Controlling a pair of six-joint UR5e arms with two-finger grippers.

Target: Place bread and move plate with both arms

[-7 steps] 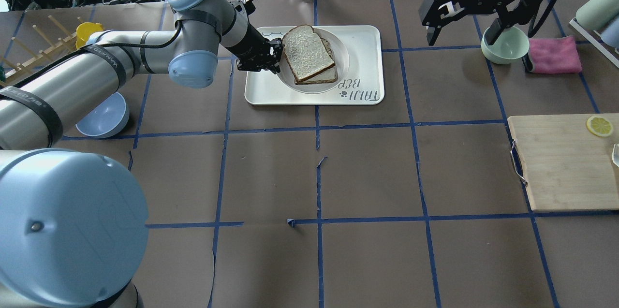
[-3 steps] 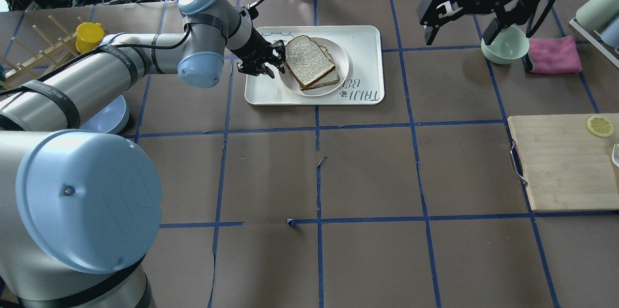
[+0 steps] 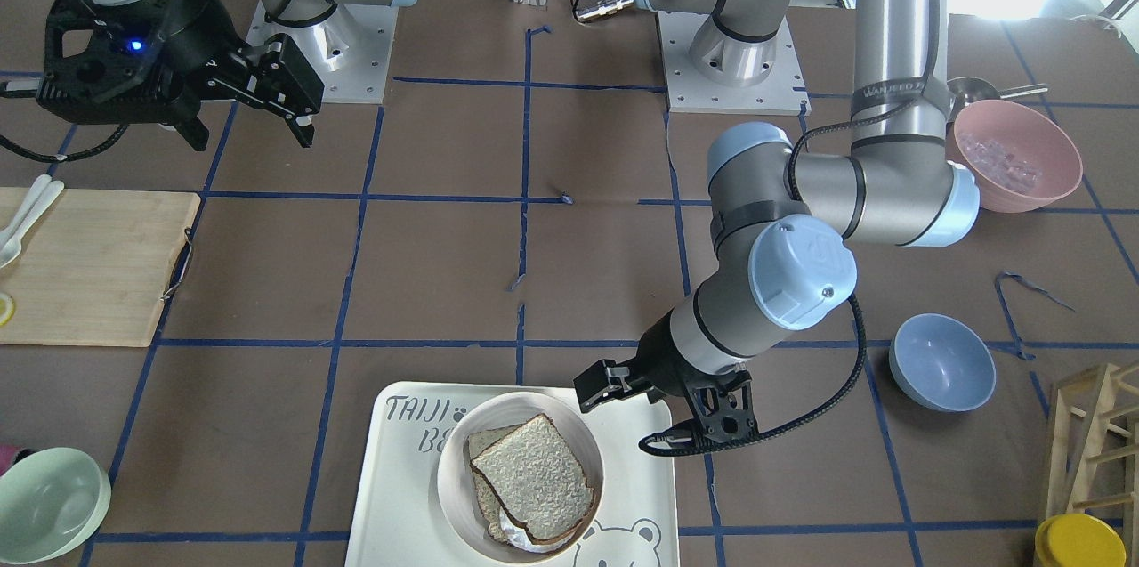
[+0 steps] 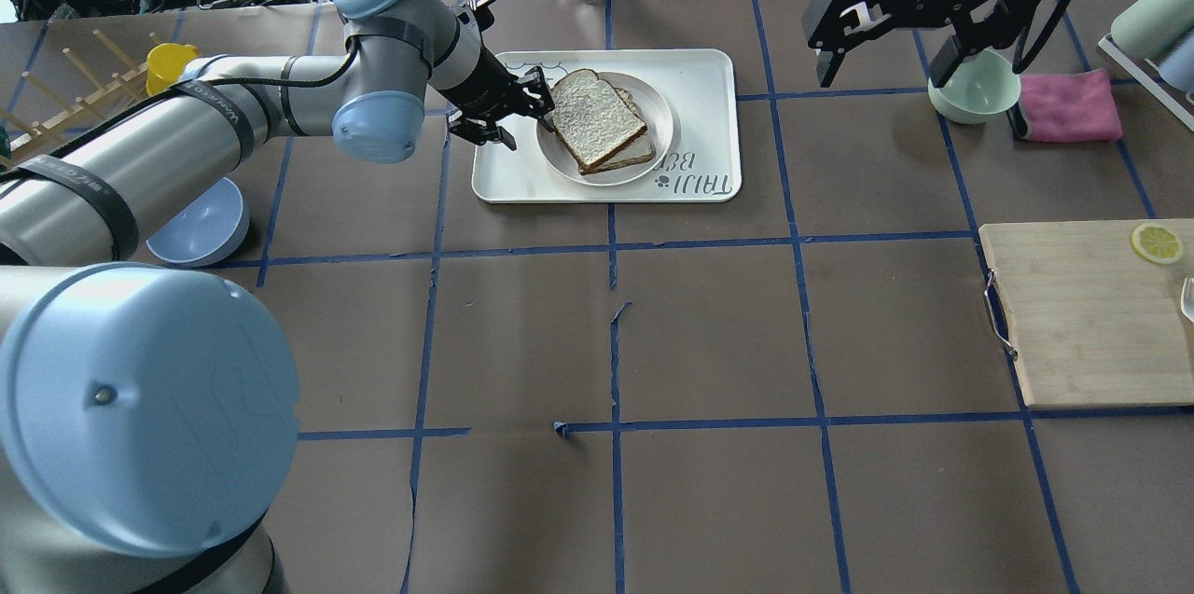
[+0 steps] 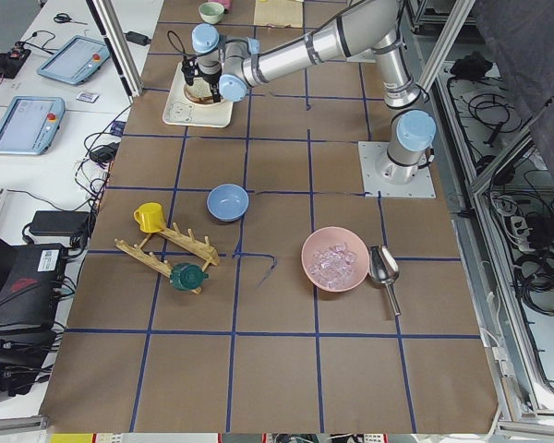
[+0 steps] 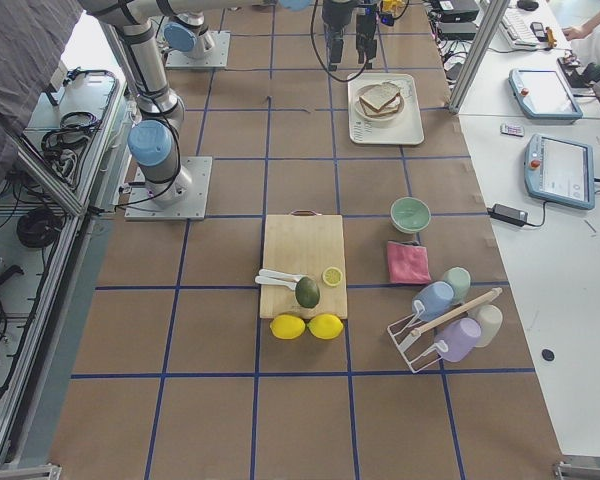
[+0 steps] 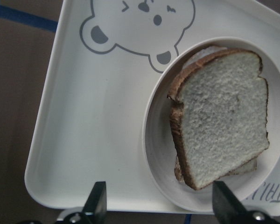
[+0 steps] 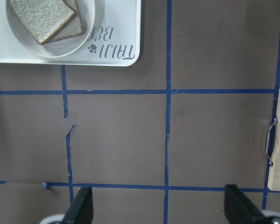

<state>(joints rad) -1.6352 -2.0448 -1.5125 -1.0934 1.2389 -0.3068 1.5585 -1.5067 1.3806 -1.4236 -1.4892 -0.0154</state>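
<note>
The bread (image 4: 597, 117) lies flat on a tan slice in the round cream plate (image 4: 661, 109), which stands on the bear-printed tray (image 4: 700, 76). It shows in the front view (image 3: 534, 478) and the left wrist view (image 7: 224, 116) too. My left gripper (image 4: 527, 130) is open and empty, just off the plate's left rim over the tray, its fingertips (image 7: 95, 200) apart. My right gripper (image 4: 886, 72) is open and empty, high above the table's far right, well away from the plate (image 8: 84, 28).
A pale green bowl (image 4: 975, 90) and a pink cloth (image 4: 1068, 104) lie under the right arm. A wooden board (image 4: 1091, 314) with a lemon slice sits at the right edge. A blue bowl (image 4: 201, 226), a yellow cup and a wooden rack are at the left.
The bread has come down from the left gripper onto the tan slice in the plate. The left gripper has let go and drawn back a little. The right arm has barely moved.
</note>
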